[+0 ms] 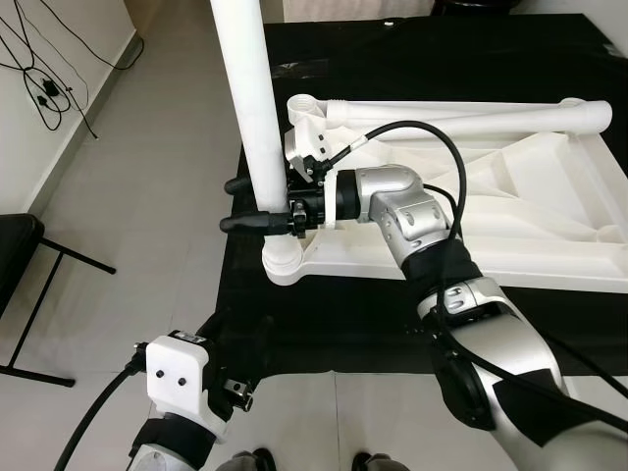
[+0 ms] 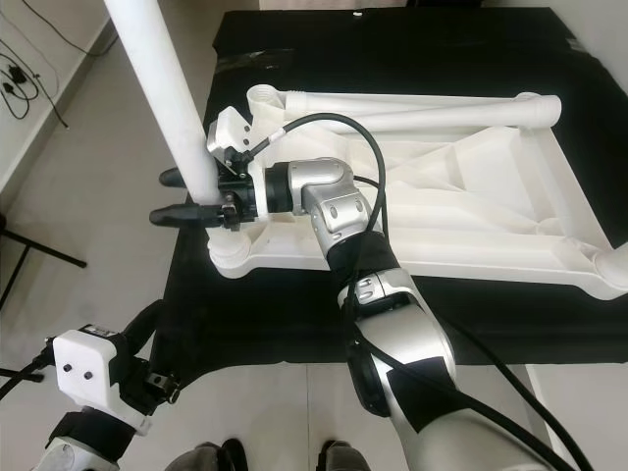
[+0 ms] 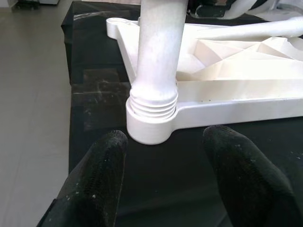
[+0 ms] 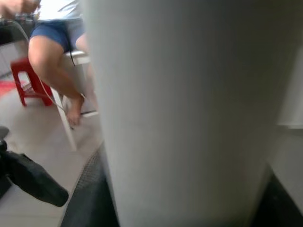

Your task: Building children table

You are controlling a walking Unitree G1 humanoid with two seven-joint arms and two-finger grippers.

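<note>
The white table top (image 1: 510,196) lies upside down on a black cloth (image 1: 412,59). A white table leg (image 1: 250,98) stands upright in the near-left corner socket (image 1: 282,263), and its screw thread (image 3: 152,105) shows just above the socket. My right gripper (image 1: 247,204) is shut on the leg a little above the socket, one black finger on each side. My left gripper (image 3: 165,161) is open, low by the cloth's front edge, facing the socket without touching it. A second white leg (image 1: 471,116) lies across the far side of the top.
Grey tiled floor (image 1: 137,196) lies to the left of the cloth. Cables (image 1: 44,83) run along the left wall, and a black chair (image 1: 29,285) sits at the left edge. In the right wrist view a seated person (image 4: 61,33) and a red stool (image 4: 28,80) show behind the leg.
</note>
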